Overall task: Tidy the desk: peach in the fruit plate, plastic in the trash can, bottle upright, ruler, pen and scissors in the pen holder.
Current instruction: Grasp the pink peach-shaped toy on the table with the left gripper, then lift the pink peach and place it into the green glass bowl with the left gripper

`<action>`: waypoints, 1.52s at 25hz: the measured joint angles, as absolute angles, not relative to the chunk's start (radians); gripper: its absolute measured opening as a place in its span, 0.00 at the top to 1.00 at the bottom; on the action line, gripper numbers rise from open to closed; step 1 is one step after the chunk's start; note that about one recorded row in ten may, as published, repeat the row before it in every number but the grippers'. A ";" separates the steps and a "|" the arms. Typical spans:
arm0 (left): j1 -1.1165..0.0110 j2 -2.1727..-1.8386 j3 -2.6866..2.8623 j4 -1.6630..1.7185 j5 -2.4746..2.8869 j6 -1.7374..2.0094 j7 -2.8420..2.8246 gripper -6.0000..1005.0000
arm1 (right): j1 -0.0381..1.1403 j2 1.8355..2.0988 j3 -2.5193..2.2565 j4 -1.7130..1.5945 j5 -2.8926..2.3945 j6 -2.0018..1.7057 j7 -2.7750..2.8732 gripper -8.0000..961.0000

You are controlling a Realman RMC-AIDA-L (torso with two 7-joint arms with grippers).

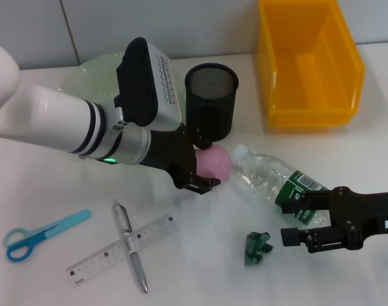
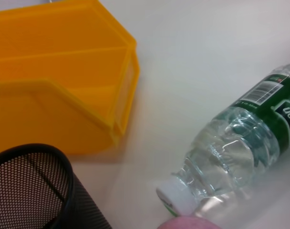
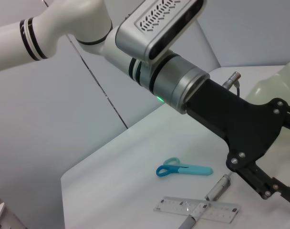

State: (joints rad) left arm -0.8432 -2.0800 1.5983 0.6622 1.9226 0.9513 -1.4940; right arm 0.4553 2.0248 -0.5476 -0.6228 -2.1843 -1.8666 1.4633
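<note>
1. Left end effector (image 1: 203, 171) sits low over the white surface (image 1: 47, 185), its black fingers closed around the pink peach (image 1: 214, 162), just in front of the black mesh pen holder (image 1: 210, 102).
2. Right end effector (image 1: 290, 220) rests at the near right, fingers spread wide, one at the green label of the lying bottle (image 1: 274, 182) and one nearer the camera; nothing is held.
3. That clear bottle lies on its side, its white cap (image 2: 176, 193) pointing at the peach and almost touching it.
4. Crumpled green plastic (image 1: 258, 247) lies just beside the right end effector.
5. Farther left, the pen (image 1: 130, 245) lies across the clear ruler (image 1: 120, 250), and the blue scissors (image 1: 44, 233) lie apart from them.
6. Behind the left arm a pale green fruit plate (image 1: 92, 70) shows partly; the yellow bin (image 1: 309, 60) stands at the far right.
</note>
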 joint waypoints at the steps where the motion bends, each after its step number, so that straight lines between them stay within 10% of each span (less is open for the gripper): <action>1: -0.842 -2.080 1.609 0.662 1.914 0.938 -1.493 0.22 | 0.456 2.025 -0.548 -0.623 -2.184 -1.867 1.463 0.20; 14: -0.837 -2.080 1.618 0.662 1.916 0.899 -1.502 0.25 | 0.460 2.023 -0.546 -0.623 -2.183 -1.867 1.463 0.21; 25: -0.823 -2.077 1.593 0.669 1.908 0.925 -1.517 0.63 | 0.462 2.022 -0.540 -0.623 -2.180 -1.867 1.463 0.21; 38: -0.689 -2.066 1.070 0.734 1.857 1.244 -1.522 0.76 | 0.463 2.020 -0.545 -0.623 -2.180 -1.848 1.463 0.22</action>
